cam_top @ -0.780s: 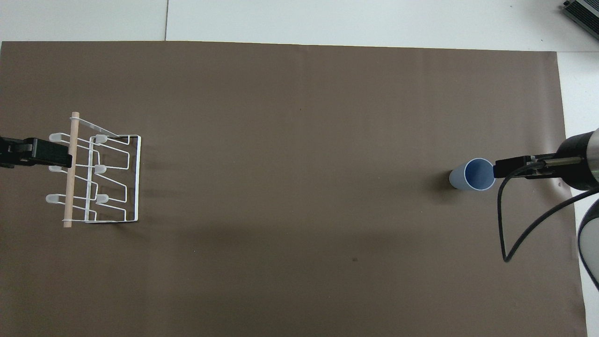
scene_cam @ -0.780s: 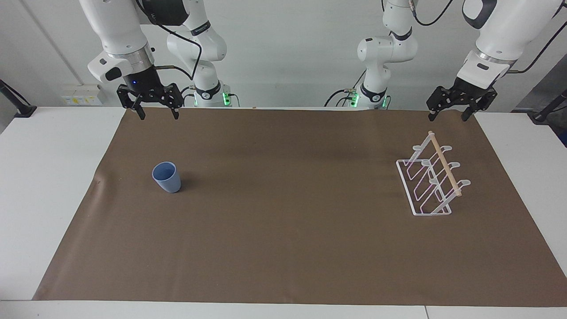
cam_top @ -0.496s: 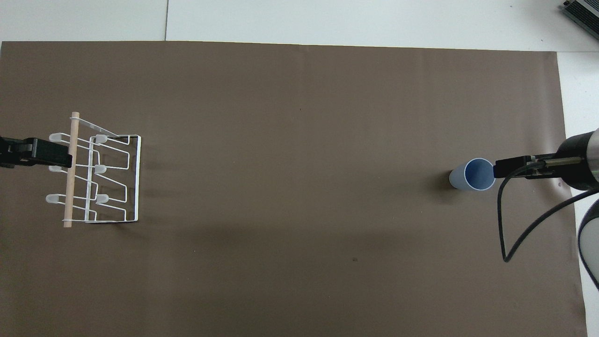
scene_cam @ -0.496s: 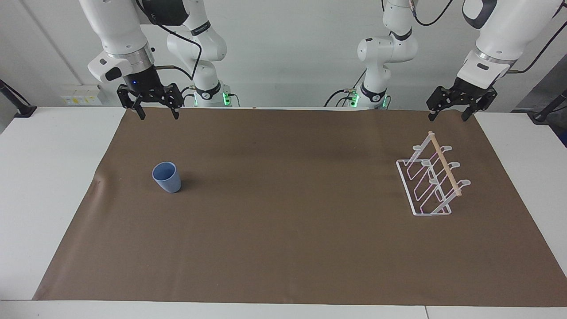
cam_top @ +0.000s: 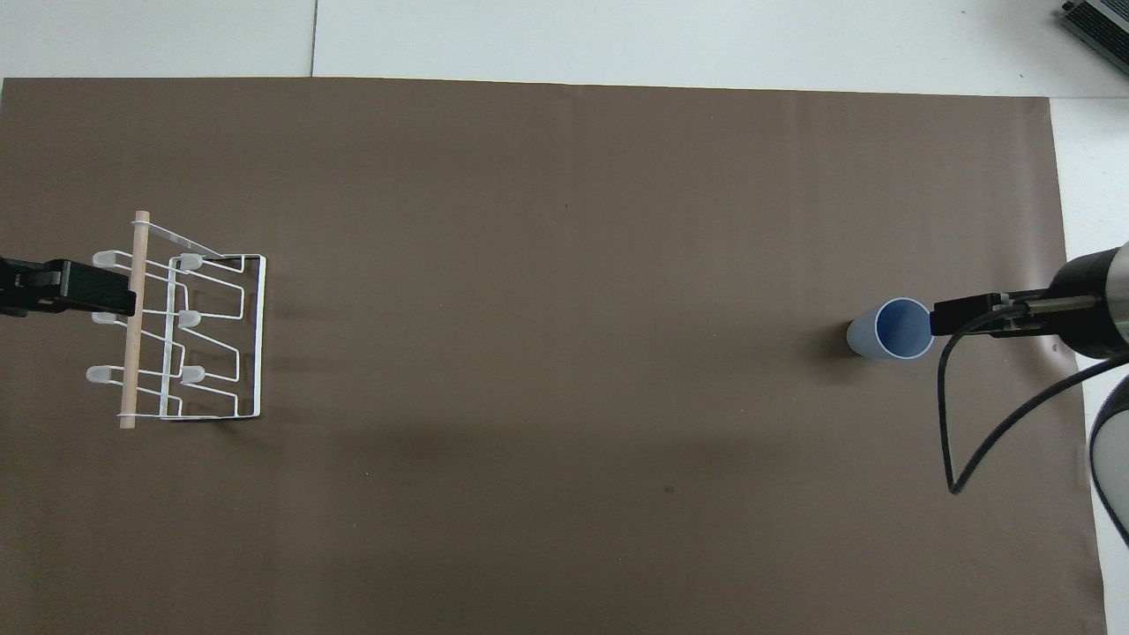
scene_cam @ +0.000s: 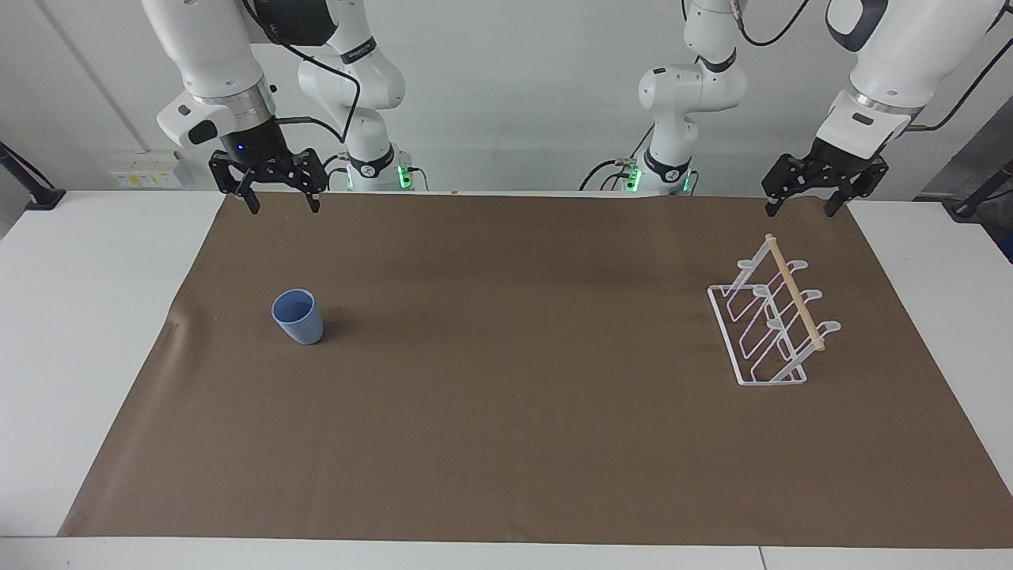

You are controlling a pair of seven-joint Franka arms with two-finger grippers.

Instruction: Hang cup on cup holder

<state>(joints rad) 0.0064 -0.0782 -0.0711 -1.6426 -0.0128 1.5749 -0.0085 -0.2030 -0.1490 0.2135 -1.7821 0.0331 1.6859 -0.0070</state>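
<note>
The cup (scene_cam: 298,316) stood upright on the mat (scene_cam: 506,443), well below the right gripper (scene_cam: 280,207), whose jaws gaped empty; the left gripper (scene_cam: 799,210) likewise hung spread and empty above the cup holder (scene_cam: 772,324).

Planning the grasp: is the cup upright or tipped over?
Upright. The cup stands on its narrower base on the brown mat, open rim facing up, inside looking empty.

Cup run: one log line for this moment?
cup: upright on mat, untouched | cup holder: empty | left gripper: open, raised | right gripper: open, raised
</note>
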